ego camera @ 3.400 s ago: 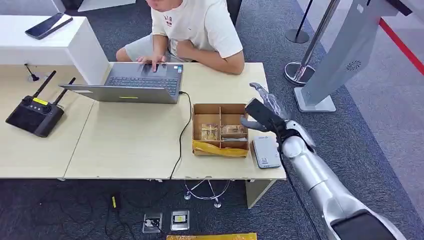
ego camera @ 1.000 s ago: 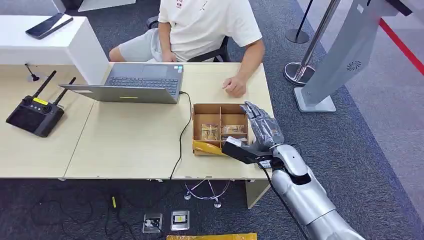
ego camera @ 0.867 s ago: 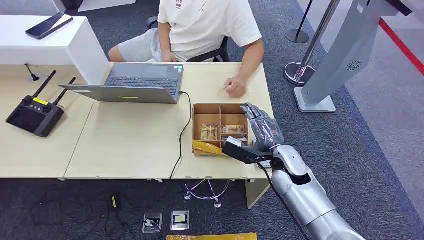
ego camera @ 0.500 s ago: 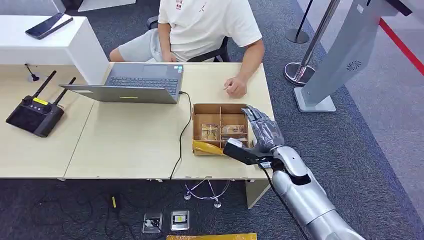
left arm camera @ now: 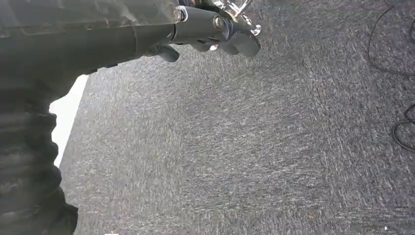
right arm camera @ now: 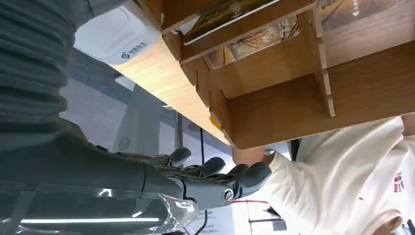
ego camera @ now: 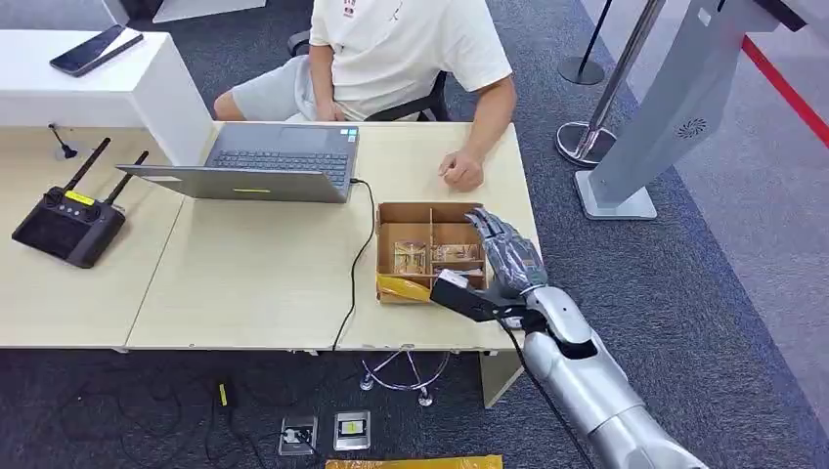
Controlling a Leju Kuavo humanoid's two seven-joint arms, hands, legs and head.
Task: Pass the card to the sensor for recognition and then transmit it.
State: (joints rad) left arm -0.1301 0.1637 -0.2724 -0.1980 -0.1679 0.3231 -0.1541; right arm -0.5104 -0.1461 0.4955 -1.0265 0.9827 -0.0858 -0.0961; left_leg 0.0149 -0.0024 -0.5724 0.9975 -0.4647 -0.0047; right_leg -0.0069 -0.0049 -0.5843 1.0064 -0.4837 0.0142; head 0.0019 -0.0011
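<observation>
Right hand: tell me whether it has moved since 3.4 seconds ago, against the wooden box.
Yes. The right hand has come back toward the robot, from beyond the far right corner of the wooden box to over its near right side.

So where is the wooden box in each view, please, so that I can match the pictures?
Head view: the box stands near the right end of the desk.
Right wrist view: the box takes up the upper right, seen close and turned.
Left wrist view: not in it; this view looks at carpet.
Shared landmark: the white shirt beyond the box, in the head and right wrist views.
</observation>
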